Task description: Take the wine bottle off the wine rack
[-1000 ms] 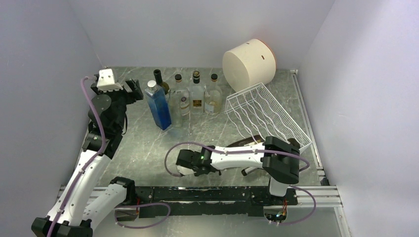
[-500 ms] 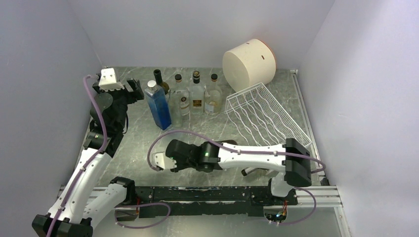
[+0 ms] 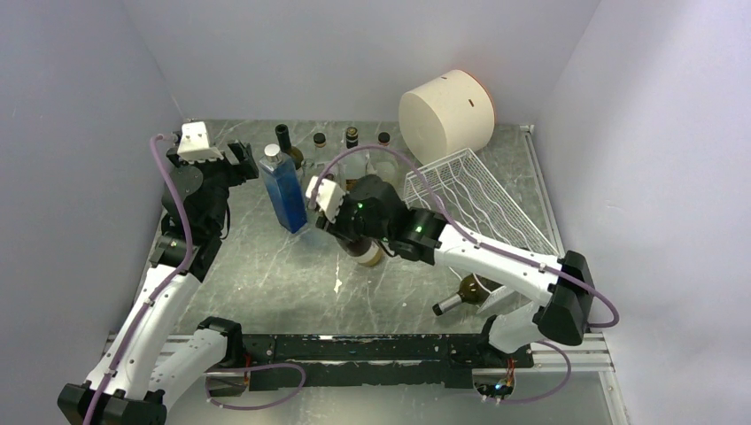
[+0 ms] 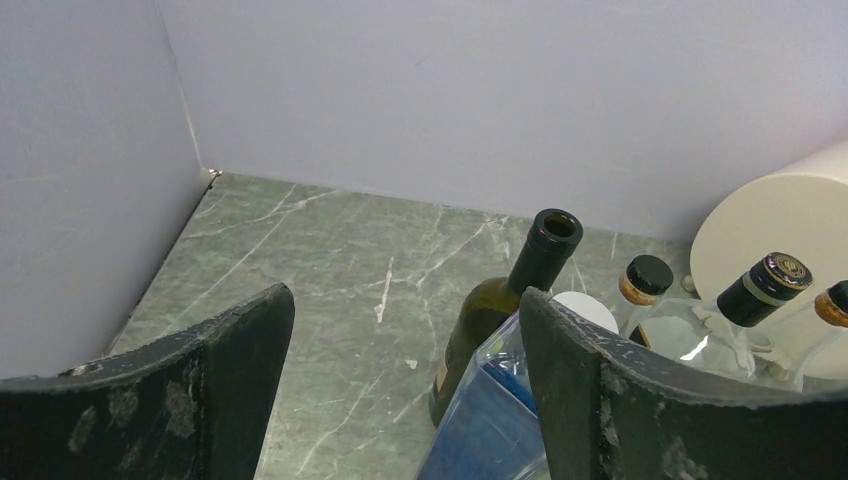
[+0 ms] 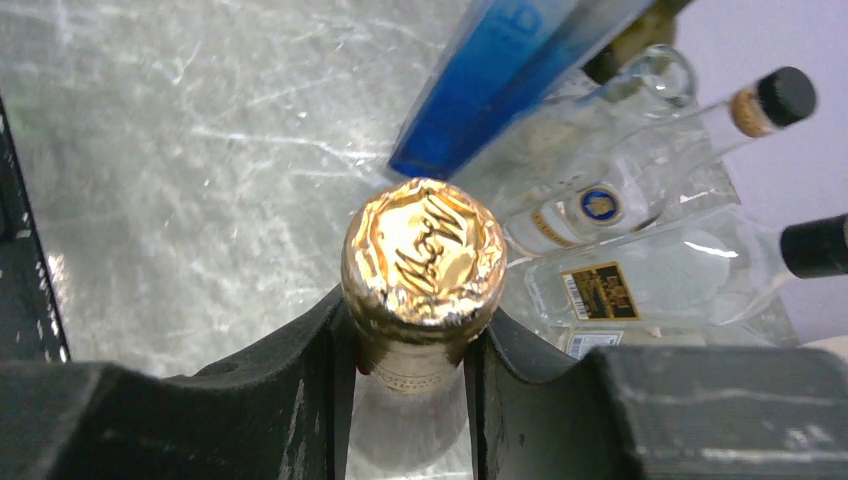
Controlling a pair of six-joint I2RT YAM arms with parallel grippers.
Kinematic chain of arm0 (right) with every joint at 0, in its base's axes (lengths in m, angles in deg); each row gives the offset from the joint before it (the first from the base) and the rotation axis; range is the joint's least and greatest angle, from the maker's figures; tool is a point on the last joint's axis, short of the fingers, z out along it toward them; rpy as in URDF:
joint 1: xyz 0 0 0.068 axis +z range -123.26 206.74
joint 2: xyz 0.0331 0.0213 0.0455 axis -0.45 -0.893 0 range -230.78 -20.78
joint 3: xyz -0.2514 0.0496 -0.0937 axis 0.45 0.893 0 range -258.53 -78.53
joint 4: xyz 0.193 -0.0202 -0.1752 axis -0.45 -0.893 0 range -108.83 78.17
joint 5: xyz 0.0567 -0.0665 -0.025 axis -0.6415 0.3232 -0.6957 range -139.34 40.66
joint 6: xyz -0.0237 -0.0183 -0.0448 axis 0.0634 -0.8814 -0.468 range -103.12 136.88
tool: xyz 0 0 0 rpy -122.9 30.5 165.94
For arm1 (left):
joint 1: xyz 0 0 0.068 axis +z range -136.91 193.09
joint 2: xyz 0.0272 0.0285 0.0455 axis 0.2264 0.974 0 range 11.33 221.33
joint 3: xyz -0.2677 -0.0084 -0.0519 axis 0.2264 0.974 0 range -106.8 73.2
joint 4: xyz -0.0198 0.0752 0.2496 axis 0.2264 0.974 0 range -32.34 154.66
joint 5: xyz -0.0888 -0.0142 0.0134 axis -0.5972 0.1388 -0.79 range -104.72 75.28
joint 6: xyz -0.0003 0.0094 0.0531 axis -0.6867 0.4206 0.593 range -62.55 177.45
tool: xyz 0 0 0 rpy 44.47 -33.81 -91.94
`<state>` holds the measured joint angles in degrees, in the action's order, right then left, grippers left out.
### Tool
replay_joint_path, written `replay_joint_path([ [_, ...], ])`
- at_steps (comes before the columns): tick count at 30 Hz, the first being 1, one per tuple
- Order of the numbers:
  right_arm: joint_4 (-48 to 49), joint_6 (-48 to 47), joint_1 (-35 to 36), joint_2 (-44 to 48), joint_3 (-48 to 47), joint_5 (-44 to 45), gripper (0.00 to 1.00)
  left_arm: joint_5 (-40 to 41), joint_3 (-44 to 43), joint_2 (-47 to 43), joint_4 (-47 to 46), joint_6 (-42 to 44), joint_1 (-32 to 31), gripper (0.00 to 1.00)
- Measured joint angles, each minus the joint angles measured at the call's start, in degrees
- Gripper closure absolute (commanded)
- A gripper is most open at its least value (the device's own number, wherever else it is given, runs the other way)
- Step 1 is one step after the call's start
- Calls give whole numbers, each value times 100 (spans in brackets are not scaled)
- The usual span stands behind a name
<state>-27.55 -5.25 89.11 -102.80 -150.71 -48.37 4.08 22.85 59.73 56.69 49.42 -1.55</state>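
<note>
Already off the wine rack [image 3: 483,199], the wine bottle [image 5: 425,245] sits to the rack's left, its foil-capped neck clenched by the right gripper [image 5: 405,345]. Seemingly only setting down remains. The left gripper [image 4: 400,385] gapes, idle.

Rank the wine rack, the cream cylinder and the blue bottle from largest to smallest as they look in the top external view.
1. wine rack, largest even though it is partly covered
2. cream cylinder
3. blue bottle, clearly smallest
</note>
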Motion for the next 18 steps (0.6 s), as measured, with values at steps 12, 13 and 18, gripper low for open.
replay_joint_path([
  [12, 1561, 789, -922, -579, -37, -264, 100, 0, -2, 2, 0, 0, 0, 13],
  [13, 1665, 809, -964, -627, -37, -234, 100, 0, -2, 2, 0, 0, 0, 13],
  [18, 2245, 844, -1073, -800, 57, -11, 100, 2, -28, -2, 0, 0, 0, 13],
])
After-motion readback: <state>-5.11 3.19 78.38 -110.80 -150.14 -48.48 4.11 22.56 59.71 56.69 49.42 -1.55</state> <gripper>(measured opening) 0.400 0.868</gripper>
